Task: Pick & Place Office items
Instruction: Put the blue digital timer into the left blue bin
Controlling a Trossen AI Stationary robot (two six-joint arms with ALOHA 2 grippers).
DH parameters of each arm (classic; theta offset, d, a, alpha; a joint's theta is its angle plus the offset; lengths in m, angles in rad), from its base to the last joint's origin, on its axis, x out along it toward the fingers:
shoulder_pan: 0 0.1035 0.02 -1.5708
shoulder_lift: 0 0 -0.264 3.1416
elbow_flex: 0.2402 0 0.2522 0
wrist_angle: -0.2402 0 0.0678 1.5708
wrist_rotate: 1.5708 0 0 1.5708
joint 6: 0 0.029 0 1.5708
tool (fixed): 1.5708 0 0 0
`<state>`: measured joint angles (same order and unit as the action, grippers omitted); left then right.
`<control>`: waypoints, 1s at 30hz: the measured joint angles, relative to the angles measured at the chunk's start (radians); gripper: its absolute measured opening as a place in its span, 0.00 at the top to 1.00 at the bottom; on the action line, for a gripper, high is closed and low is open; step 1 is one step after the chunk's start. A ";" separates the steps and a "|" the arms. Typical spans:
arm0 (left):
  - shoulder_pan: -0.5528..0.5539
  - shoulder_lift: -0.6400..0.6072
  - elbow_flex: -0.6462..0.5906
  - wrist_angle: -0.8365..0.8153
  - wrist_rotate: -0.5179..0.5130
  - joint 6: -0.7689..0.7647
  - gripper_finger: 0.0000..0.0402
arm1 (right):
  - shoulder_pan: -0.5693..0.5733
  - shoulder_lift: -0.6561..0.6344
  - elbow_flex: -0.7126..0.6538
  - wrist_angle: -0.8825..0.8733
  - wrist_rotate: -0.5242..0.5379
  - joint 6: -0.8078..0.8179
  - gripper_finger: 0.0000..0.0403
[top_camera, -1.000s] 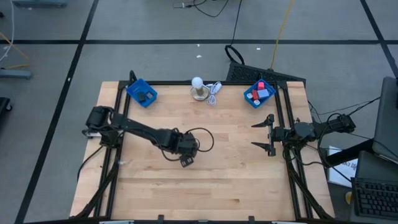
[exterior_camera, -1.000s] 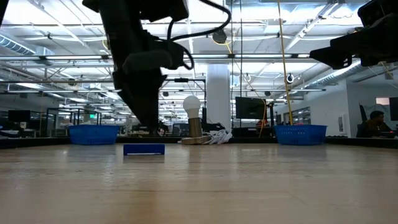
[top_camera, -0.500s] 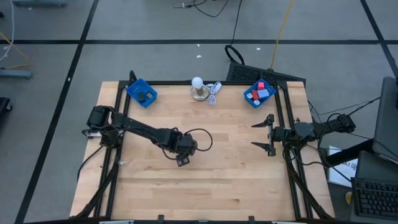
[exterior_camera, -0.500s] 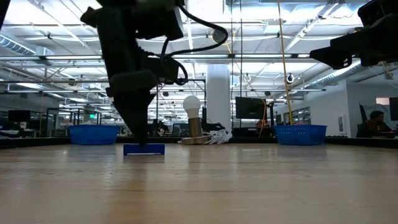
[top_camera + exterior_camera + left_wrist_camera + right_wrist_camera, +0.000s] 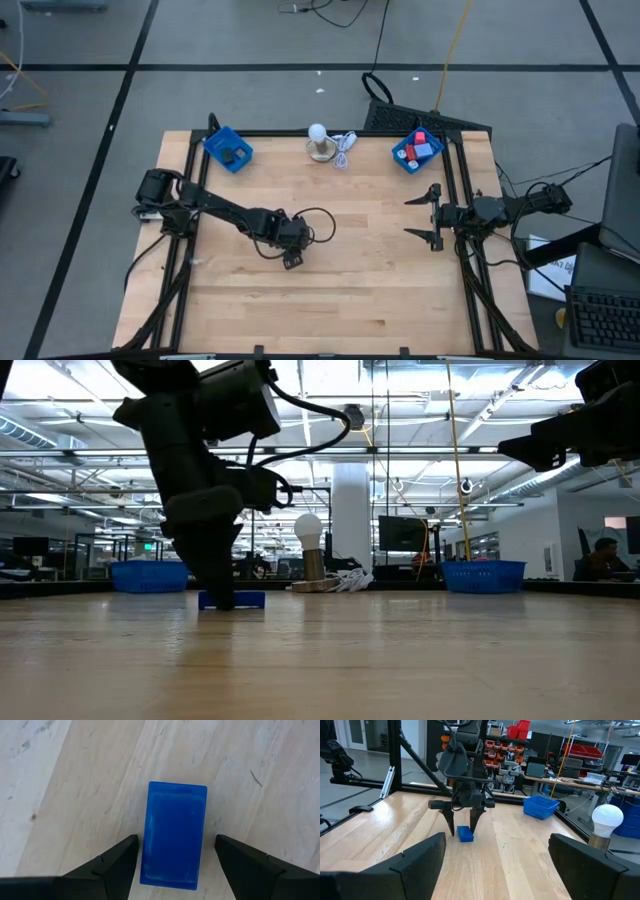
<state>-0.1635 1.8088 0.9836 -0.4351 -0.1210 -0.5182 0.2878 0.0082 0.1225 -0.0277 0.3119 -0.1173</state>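
The left gripper stands spread over the flat blue rectangular block, which lies on the light wooden table near its centre. The block's long axis runs between the unclosed fingers, one at each long side, neither touching. A second ago it hung higher. The right gripper waits at three o'clock, spread.

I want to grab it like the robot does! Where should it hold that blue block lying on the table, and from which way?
Probably from straight above, pinching the two long sides. The blue block lies flat on the wooden table, so its top is free. It is a narrow rectangle, and the left end effector is open with a finger on each long side, which fits the short width between them.
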 joint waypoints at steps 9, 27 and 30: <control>0.000 0.002 -0.002 -0.033 0.019 -0.014 0.32 | 0.000 0.000 0.000 0.000 0.000 0.000 0.15; -0.005 0.002 -0.003 -0.085 0.037 -0.017 0.32 | 0.000 0.000 0.000 0.000 0.000 0.000 0.15; -0.005 0.002 -0.003 -0.087 0.038 -0.029 0.32 | 0.000 0.000 0.000 0.000 0.000 0.000 0.15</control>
<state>-0.1688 1.8111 0.9810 -0.5217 -0.0834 -0.5472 0.2878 0.0078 0.1226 -0.0277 0.3117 -0.1173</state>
